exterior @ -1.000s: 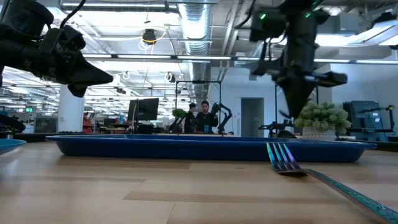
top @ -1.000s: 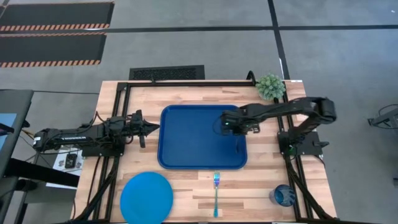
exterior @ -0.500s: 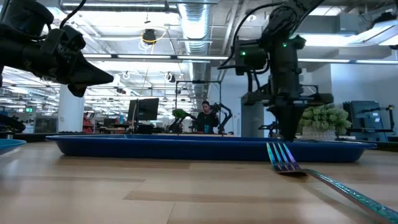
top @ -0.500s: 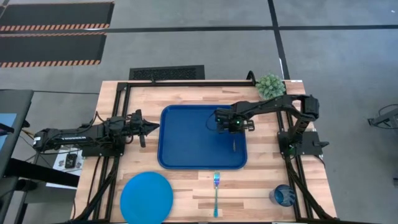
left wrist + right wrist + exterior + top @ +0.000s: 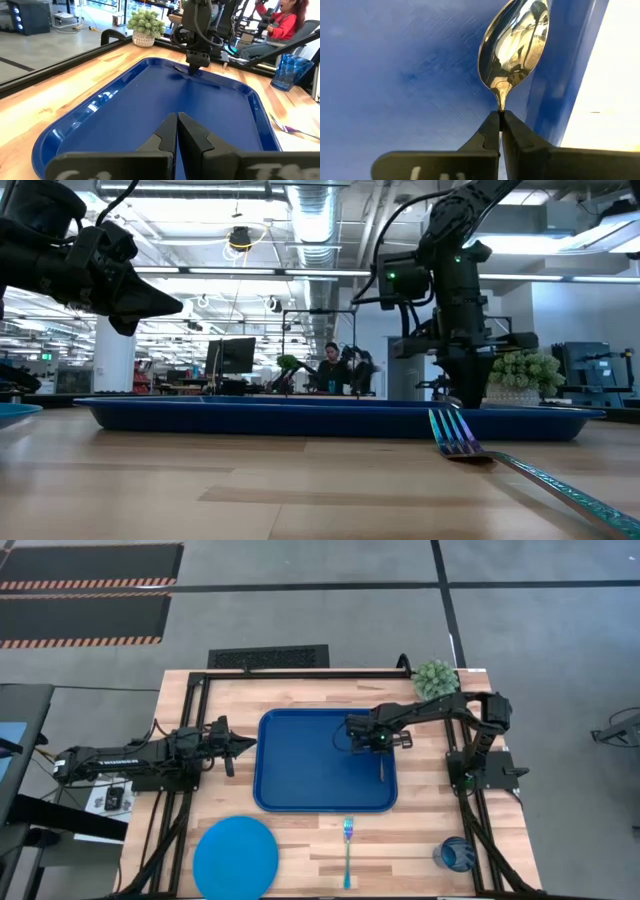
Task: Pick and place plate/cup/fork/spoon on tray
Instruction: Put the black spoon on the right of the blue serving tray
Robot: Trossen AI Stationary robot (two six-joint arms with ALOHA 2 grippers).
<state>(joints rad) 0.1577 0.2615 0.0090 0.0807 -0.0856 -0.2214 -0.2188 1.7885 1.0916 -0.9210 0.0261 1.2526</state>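
The dark-blue tray [image 5: 300,775] lies mid-table. My right gripper [image 5: 381,748] is down inside its right part, shut on the grey spoon [image 5: 515,42]. The spoon also shows as a thin line in the high view [image 5: 381,768]. My left gripper [image 5: 250,747] is shut and empty, above the tray's left rim. The bright blue plate [image 5: 235,858] lies flat at the near left. The light-blue fork [image 5: 348,850] lies flat in front of the tray. The cup [image 5: 458,855] stands at the near right. My right gripper pinches the spoon's thin neck [image 5: 500,106] just behind the bowl between its two fingertips. The handle behind runs toward the near edge. The fingers come from above, pointing down. The bowl reaches past them toward the far edge, low over the tray floor by its right rim [image 5: 555,80]; whether it touches, I cannot tell.
A small potted plant [image 5: 436,678] stands at the far right corner. A black frame [image 5: 300,673] runs round the table's far edge and sides. People sit in the room beyond [image 5: 332,370].
My right gripper has gone down into the tray with the spoon and a little toward the table's left, then held nearly still. It has stayed shut on the spoon.
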